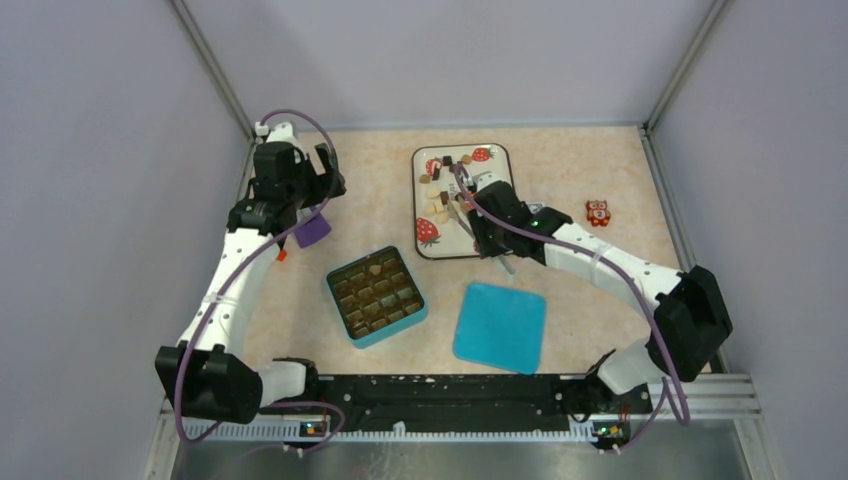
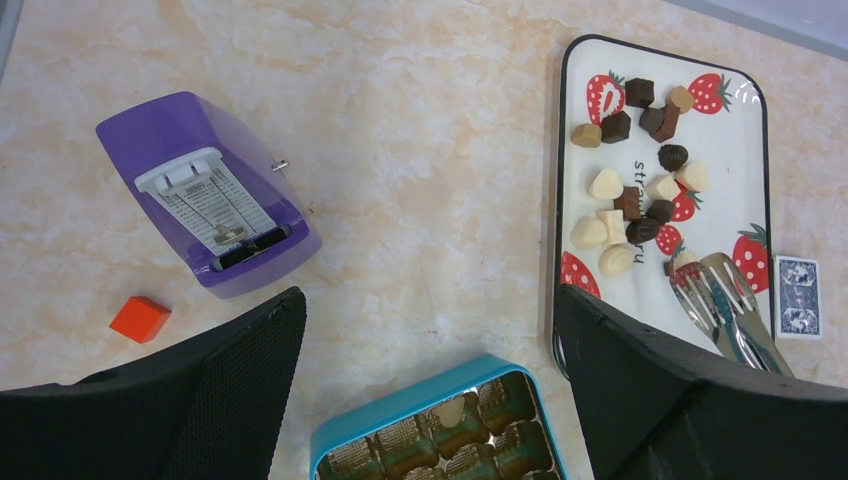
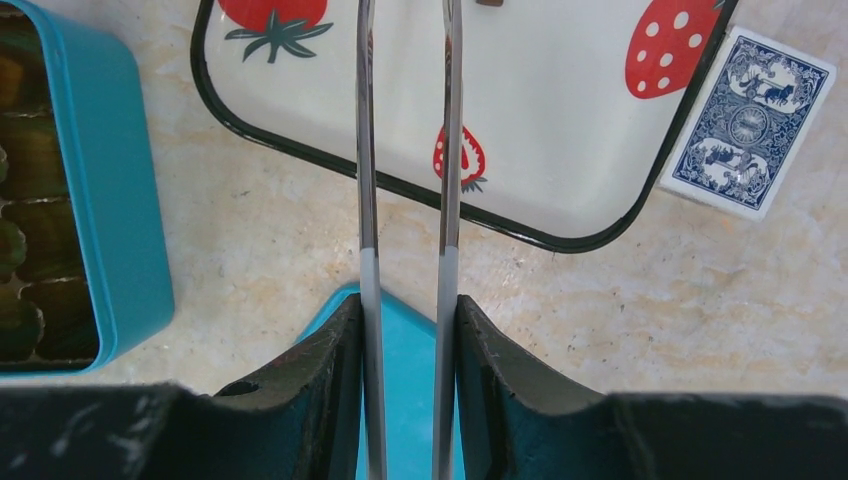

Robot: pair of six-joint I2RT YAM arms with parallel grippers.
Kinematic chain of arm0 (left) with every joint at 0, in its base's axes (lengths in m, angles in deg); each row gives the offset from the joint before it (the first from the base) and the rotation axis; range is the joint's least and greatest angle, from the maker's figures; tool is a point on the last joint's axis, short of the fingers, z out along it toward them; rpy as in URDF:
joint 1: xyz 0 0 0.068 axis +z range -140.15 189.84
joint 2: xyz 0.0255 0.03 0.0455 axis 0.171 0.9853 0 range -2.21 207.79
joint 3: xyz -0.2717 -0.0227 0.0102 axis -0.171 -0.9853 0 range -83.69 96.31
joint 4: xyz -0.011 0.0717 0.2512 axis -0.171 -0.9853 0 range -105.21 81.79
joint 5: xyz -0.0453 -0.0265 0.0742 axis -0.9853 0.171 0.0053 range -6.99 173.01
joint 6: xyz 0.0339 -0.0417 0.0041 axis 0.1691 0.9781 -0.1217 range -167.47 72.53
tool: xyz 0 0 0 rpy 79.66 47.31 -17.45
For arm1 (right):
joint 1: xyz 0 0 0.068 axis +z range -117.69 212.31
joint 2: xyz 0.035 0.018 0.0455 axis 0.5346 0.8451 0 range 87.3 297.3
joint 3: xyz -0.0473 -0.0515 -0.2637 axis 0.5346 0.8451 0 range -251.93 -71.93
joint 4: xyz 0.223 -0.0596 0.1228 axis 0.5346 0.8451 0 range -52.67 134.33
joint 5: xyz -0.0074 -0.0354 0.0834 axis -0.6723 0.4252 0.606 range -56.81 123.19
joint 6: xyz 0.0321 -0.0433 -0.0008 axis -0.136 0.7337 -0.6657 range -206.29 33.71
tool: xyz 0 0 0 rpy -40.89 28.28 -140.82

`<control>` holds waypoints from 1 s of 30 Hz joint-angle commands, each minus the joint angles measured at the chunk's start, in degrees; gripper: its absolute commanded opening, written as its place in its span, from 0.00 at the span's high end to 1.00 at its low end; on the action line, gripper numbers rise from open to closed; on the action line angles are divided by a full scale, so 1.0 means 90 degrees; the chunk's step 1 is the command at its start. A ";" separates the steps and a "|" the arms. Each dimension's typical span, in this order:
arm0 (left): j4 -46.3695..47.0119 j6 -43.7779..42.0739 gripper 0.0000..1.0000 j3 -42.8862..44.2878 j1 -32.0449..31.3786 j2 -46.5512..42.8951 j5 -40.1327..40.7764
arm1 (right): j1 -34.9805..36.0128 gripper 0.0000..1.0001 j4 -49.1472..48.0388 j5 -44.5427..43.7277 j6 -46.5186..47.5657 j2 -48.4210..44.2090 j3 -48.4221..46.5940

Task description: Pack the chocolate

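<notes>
Several chocolate pieces (image 1: 445,185) (image 2: 640,190), dark, light brown and cream, lie on the strawberry-print tray (image 1: 495,215) (image 2: 730,140) (image 3: 560,120). One cream piece (image 2: 450,410) sits in the open teal box (image 1: 390,335) (image 2: 400,408) (image 3: 120,200). My right gripper (image 1: 487,232) (image 3: 405,305) is shut on metal tongs (image 3: 362,150). In the left wrist view the tongs' tips (image 2: 715,290) rest at the tray's near end beside a cream piece (image 2: 685,262). I cannot tell whether they hold it. My left gripper (image 1: 328,180) (image 2: 430,300) hangs open and empty behind the box.
The teal lid (image 1: 500,326) (image 3: 405,400) lies right of the box. A purple device (image 1: 313,230) (image 2: 205,190) and a small orange-red cube (image 1: 282,255) (image 2: 139,318) sit at left. A blue playing card (image 2: 797,295) (image 3: 750,120) lies beside the tray. An orange owl (image 1: 597,212) stands far right.
</notes>
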 commanded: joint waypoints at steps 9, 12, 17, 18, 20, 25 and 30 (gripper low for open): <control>0.0159 -0.0040 0.01 0.0174 0.0034 0.0007 0.0073 | 0.0841 0.88 0.0242 0.0766 0.0809 -0.1016 -0.0559; 0.0137 -0.0054 0.01 0.0325 0.0034 0.0064 0.0080 | 0.1252 0.88 0.0272 0.0953 0.0837 -0.0988 -0.0649; 0.0085 -0.0094 0.01 0.0417 0.0039 0.0030 0.0174 | 0.1644 0.88 0.0200 0.1384 0.0858 -0.0699 -0.0721; 0.0072 -0.0110 0.01 0.0415 0.0035 0.0013 0.0199 | 0.1709 0.88 0.0181 0.1406 0.0861 -0.0629 -0.0736; 0.0031 -0.0130 0.01 0.0407 0.0043 -0.0034 0.0235 | 0.1835 0.88 0.0128 0.1590 0.0871 -0.0507 -0.0731; -0.0036 -0.0200 0.01 0.0443 0.0044 -0.0075 0.0268 | 0.2071 0.87 0.0036 0.1865 0.0897 -0.0239 -0.0623; -0.0027 -0.0156 0.01 0.0427 0.0044 -0.0087 0.0252 | 0.2181 0.87 0.0087 0.1888 0.1013 -0.0007 -0.0614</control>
